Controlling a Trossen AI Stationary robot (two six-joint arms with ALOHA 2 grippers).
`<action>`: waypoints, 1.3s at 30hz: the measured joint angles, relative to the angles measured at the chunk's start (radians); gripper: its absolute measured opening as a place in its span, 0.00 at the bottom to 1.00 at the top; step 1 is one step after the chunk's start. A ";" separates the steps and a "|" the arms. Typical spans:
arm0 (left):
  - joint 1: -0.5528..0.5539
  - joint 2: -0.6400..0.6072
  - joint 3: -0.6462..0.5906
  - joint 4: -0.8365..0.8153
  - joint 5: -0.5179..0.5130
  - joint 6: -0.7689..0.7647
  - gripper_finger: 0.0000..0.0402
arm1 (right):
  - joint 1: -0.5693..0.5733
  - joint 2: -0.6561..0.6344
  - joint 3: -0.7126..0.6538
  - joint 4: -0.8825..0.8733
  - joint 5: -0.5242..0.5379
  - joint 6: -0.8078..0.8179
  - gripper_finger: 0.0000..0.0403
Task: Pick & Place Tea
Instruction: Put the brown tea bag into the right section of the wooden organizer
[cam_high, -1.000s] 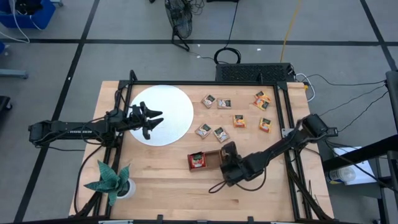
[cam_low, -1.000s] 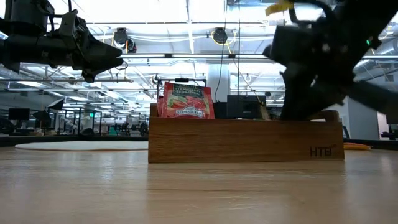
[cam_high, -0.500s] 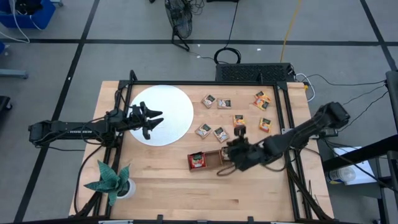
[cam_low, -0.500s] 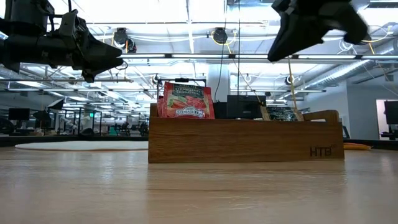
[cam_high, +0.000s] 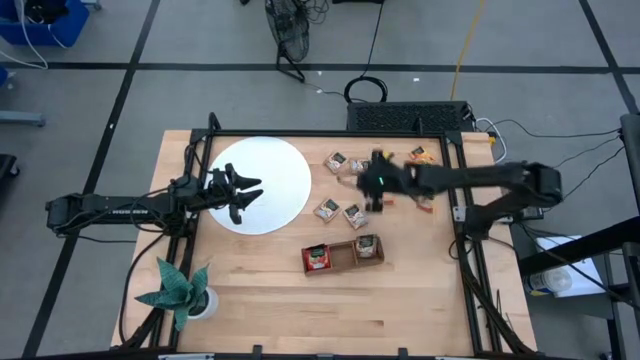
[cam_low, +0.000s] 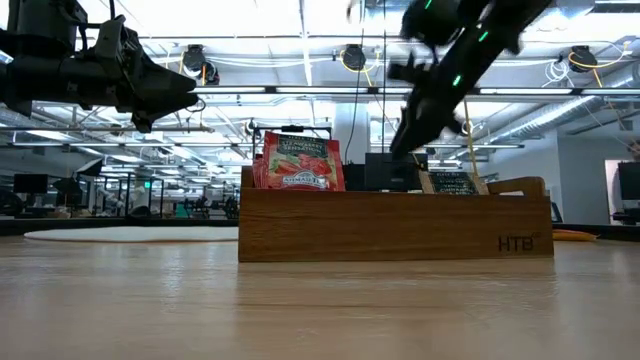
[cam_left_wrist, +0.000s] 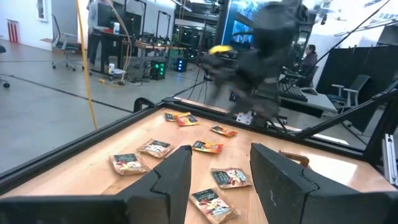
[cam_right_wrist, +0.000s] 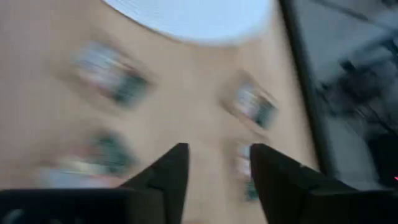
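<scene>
high view: right gripper (cam_high: 374, 186) moved from tray (cam_high: 342, 264) up over loose sachets (cam_high: 341, 212), jaws apart; left jaws apart.

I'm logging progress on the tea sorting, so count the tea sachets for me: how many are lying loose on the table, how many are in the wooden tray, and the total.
Loose tea sachets on the table: 8
Tea sachets in the wooden tray: 2 (one red, one dark green)
Total: 10
</scene>
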 joint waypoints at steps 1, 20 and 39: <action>0.000 0.000 0.000 0.000 0.000 0.000 0.41 | -0.055 0.030 0.019 0.001 0.000 -0.030 0.44; 0.000 0.000 0.000 0.000 0.000 0.000 0.41 | -0.432 0.546 0.419 -0.110 -0.291 0.216 0.37; 0.000 0.000 0.000 0.000 0.000 0.000 0.41 | -0.404 0.548 0.419 -0.301 -0.471 0.180 0.10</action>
